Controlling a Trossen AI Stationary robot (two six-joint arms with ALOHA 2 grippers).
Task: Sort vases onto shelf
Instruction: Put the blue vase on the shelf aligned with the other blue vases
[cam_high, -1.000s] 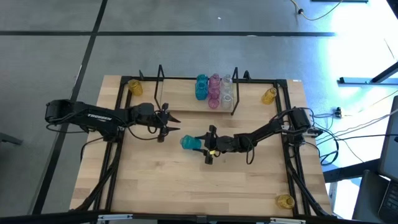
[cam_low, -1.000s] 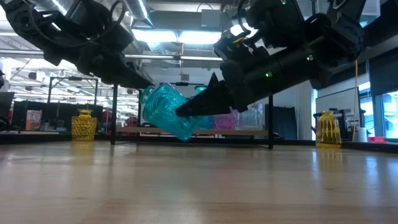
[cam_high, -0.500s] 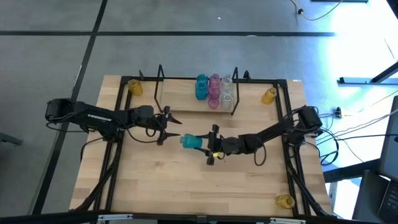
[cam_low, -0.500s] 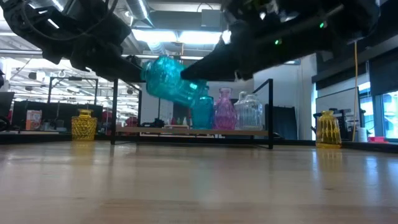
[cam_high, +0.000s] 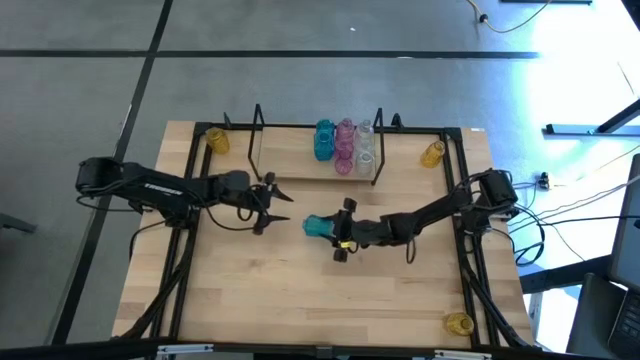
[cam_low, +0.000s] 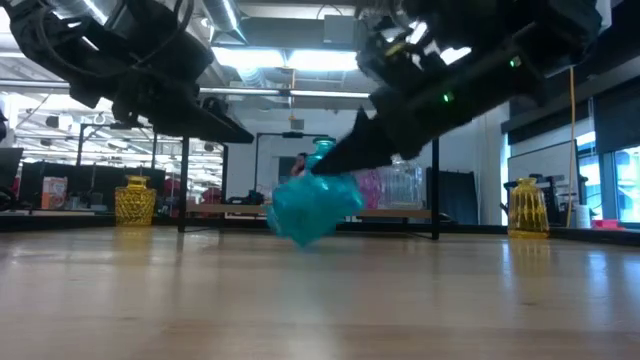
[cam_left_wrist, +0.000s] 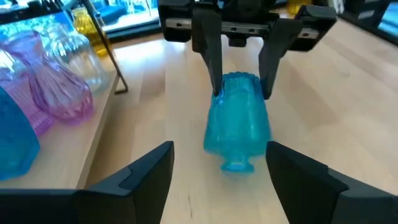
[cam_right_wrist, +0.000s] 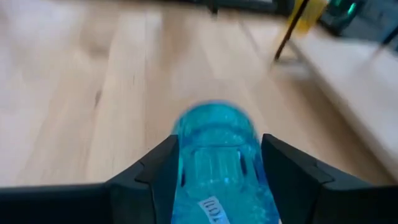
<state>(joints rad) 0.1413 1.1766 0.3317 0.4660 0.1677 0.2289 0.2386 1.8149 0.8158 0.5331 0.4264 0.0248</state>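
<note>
High view first: the right claw (cam_high: 338, 236) grips a teal vase (cam_high: 319, 226) on its side above the middle of the surface (cam_high: 330, 300), the vase's neck pointing toward nine o'clock, where the left claw (cam_high: 272, 203) waits just beside it with its fingers spread and nothing between them. That arrangement reads as a handover, the right arm offering the narrow end so the left can take it. In the left wrist view the teal vase is seen end-on with its mouth toward the camera, the other arm's two dark fingers clamped on either side of its wide body, while the left arm's own fingers stand wide apart to either side. The low view shows the vase tilted and held well above the wood. The shelf (cam_high: 300, 167) sits at twelve o'clock from the vase, already carrying a teal vase (cam_high: 325, 140), pink vases (cam_high: 344, 145) and clear vases (cam_high: 365, 143) clustered by colour at its three-o'clock end, leaving the nine-o'clock half bare. Yellow vases stand well apart at the surface's corners, one at the far left (cam_high: 216, 139), one at the far right (cam_high: 433, 153), one at the near right (cam_high: 458, 324).
</note>
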